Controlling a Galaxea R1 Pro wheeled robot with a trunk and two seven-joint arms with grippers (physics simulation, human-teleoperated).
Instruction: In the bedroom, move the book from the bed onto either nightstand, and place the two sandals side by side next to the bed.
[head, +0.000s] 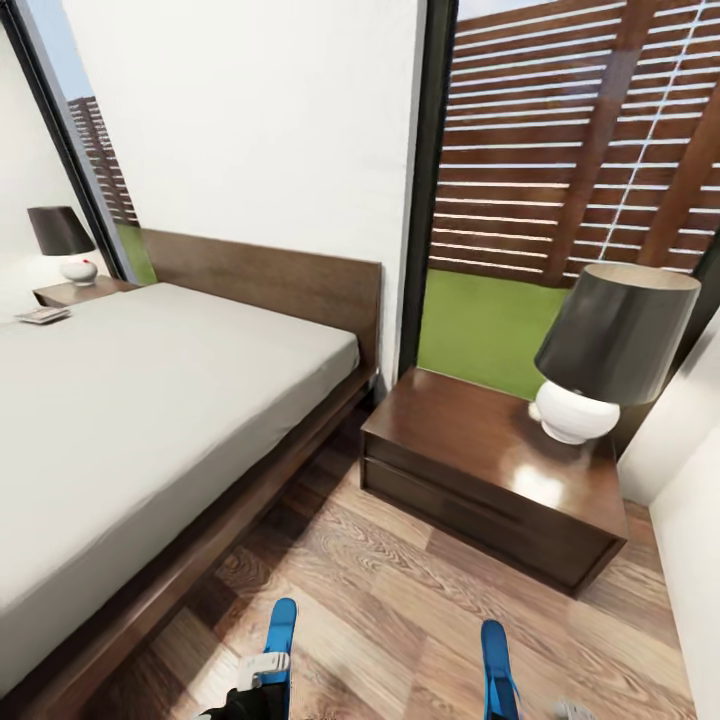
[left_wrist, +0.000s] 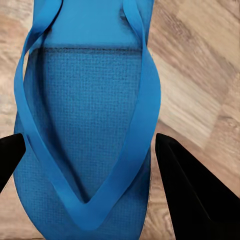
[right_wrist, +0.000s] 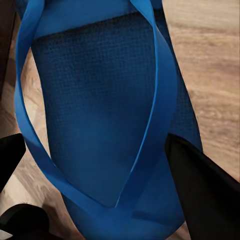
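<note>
Each claw holds 1 blue sandal off the floor beside the bed (head: 150, 400): left claw (left_wrist: 85, 160) wide around the left sandal (head: 280, 630), right claw (right_wrist: 95, 170) wide around the right sandal (head: 495, 655). Their long axes run parallel, well apart.

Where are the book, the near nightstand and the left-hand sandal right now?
book (head: 42, 315): head view, middle of its cover, on the bed's far edge.
near nightstand (head: 470, 440): head view, bare glossy top.
left-hand sandal (left_wrist: 85, 100): left wrist view, textured footbed between the straps.
</note>
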